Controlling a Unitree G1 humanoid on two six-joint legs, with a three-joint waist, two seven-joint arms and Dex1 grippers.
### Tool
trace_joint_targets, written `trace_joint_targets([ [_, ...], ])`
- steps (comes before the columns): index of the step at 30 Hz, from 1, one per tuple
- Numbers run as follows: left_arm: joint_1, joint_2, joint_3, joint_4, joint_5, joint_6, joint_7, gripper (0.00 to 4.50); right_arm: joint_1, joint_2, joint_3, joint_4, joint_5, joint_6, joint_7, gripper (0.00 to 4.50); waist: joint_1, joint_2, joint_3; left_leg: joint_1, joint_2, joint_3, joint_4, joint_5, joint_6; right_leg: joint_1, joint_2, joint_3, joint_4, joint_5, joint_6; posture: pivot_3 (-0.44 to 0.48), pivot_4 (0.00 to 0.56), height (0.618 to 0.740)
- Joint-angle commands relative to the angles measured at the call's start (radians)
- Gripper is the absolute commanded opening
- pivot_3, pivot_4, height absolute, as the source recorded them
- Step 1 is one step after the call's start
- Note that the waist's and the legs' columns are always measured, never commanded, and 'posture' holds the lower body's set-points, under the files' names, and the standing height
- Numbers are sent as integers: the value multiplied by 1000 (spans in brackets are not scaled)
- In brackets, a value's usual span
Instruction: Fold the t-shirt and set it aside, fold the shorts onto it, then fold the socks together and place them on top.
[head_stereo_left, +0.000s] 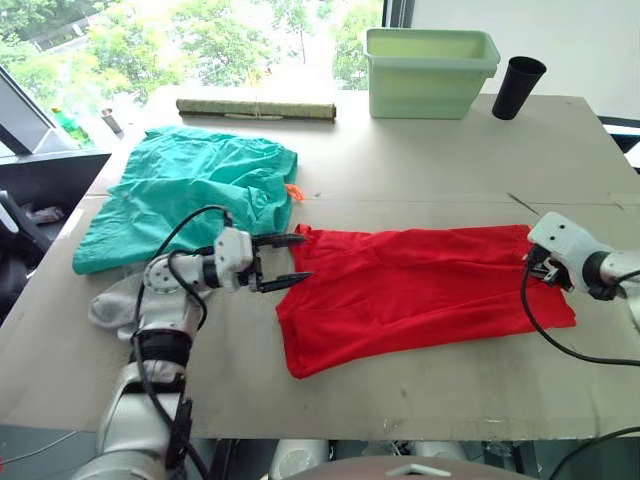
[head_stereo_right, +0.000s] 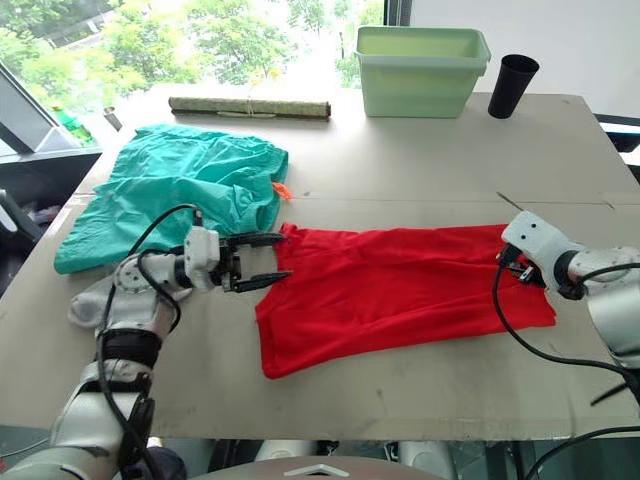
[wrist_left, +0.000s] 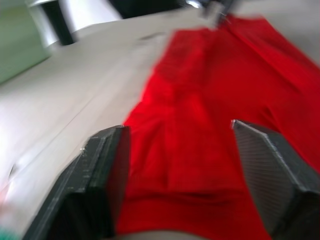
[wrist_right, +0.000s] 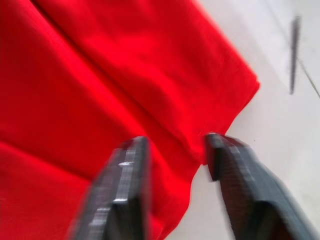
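T-shirt (head_stereo_left: 420, 290) fold is underway: it's spread mid-tabletop (head_stereo_left: 420, 170), with the left hand (head_stereo_left: 290, 262) released at one end and the right hand (wrist_right: 175, 165) parted at the other. The left end needs pinching next.

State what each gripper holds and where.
Nothing is held. The left gripper is open at one end of the t-shirt; the right gripper is open over the opposite edge.

The left arm partly covers the socks (head_stereo_left: 113, 303) near the tabletop's (head_stereo_left: 420, 170) left edge. The right pincer's (head_stereo_left: 538, 268) fingertips hide behind its housing.
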Motion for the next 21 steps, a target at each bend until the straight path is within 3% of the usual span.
trace_joint_targets([
  [1,44,24,63,-272,-184,396,201,3156,-22,114,-154,-118,111,119,-51,1622,1,0,0,0,0,-1,0,0,0,0,0,0,0,0,0,0,150,740],
  [3,89,1,58,-403,-214,514,314,2572,-14,210,-166,-169,141,136,-107,1018,6,0,0,0,-1,-2,0,0,0,1,-1,-1,1,0,0,0,150,740],
  [5,116,-31,30,-483,-163,536,413,1610,0,278,-125,-212,146,153,-161,46,10,1,-1,1,-1,-3,0,0,0,2,-2,-1,1,0,0,0,150,740],
  [6,126,-33,13,-510,-140,554,441,959,2,304,-100,-224,145,162,-186,0,11,1,-1,1,-2,-3,0,0,0,2,-2,-1,1,0,0,0,150,740],
  [8,143,-17,-5,-544,-139,633,468,177,1,331,-57,-238,147,154,-211,0,8,1,-1,0,-2,-2,0,0,0,1,-2,-1,1,0,0,0,150,740],
  [16,131,55,-66,-539,-75,765,485,177,-17,318,37,-254,270,-71,-60,0,6,1,0,2,-2,-2,-1,0,0,1,0,1,1,0,0,0,150,740],
  [21,113,66,-111,-535,-40,815,474,177,-30,310,65,-233,294,-117,-61,0,9,1,0,1,-3,-2,-1,0,0,1,-1,1,0,0,0,0,150,740],
])
